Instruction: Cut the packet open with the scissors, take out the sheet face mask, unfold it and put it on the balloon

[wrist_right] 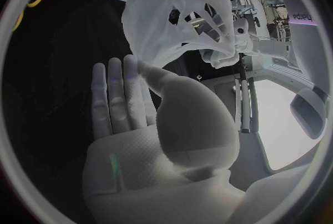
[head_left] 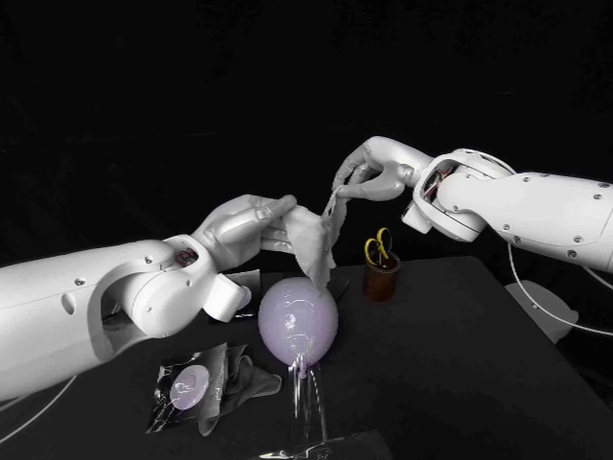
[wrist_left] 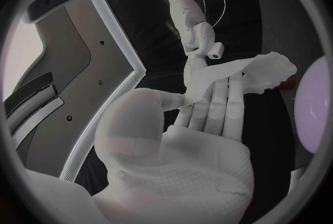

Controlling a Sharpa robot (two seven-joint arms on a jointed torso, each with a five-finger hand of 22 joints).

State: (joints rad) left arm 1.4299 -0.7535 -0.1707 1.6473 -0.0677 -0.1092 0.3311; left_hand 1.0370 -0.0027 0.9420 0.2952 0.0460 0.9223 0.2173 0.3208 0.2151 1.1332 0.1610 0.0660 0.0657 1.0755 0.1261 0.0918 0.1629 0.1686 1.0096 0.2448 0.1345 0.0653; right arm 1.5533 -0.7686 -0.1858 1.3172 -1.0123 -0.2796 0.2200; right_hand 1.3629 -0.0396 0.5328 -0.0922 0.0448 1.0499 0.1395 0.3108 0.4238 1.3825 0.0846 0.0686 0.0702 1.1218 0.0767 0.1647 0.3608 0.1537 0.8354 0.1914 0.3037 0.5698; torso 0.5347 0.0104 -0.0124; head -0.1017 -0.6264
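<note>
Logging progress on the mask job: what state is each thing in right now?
Left hand: gripping one edge of the sheet face mask.
Right hand: pinching its other edge.
Sheet face mask: out of its pack, partly unfolded, hanging between the hands above the balloon.
Balloon: inflated, upright, not yet covered.
Packet: lying on the table, unheld.
Scissors: standing handles-up in the brown cup.

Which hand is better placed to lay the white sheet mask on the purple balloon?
Left, probably: the left hand holds the sheet mask nearer the balloon than the right hand.
</note>
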